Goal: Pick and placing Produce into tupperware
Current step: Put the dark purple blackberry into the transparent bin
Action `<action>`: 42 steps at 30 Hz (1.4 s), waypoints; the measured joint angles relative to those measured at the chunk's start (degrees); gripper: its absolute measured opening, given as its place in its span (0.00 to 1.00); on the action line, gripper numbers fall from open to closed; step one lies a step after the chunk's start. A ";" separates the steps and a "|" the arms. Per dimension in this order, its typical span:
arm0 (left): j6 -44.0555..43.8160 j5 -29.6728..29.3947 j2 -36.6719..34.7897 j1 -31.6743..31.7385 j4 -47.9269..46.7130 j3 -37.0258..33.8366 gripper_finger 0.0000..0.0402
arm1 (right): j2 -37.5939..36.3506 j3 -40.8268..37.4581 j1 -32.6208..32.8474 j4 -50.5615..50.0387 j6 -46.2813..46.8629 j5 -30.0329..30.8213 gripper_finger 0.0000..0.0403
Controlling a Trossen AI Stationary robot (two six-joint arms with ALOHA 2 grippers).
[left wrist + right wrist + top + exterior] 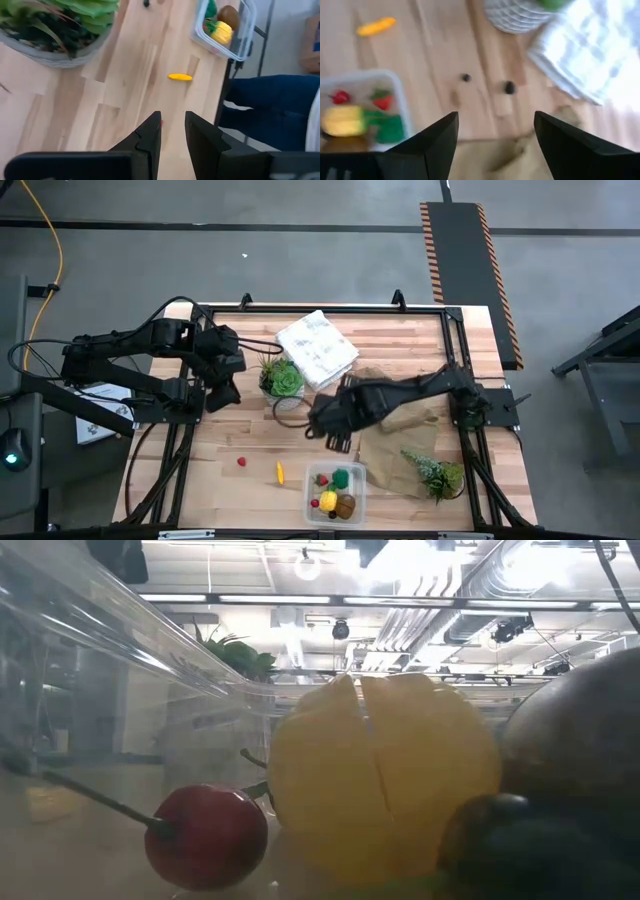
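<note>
1. Right end effector (334,442) is hovering spread and empty mid-counter.
2. Left end effector (222,396), fingers narrowly apart, is waiting empty near the counter's left edge.
3. Clear box (335,491) is sitting at the near edge, holding lemon (328,501).
4. Orange stick (280,472) is lying beside it.

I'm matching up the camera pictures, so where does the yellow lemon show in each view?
High view: the lemon lies in the clear box at the table's near edge.
Low view: it fills the middle, seen from inside the box.
Left wrist view: it sits in the box, far off.
Right wrist view: it is in the box, beside the green piece.
Shared landmark: the clear box.
</note>
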 joint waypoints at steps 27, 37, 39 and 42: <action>0.98 -9.48 -0.02 0.00 2.54 -0.01 0.19 | -21.18 -25.54 -32.68 8.19 -32.60 -4.56 0.63; -1.89 -11.18 -0.02 0.00 4.33 -0.02 0.19 | -35.86 -55.52 -33.35 28.95 -25.37 -15.44 0.63; -1.71 -11.30 -0.02 0.00 5.59 -0.02 0.19 | -36.22 -59.01 -32.78 31.30 -22.90 -17.43 0.63; -0.68 -11.62 -0.02 0.00 7.35 -0.02 0.19 | -36.09 -62.90 -31.46 34.52 -21.63 -18.33 0.63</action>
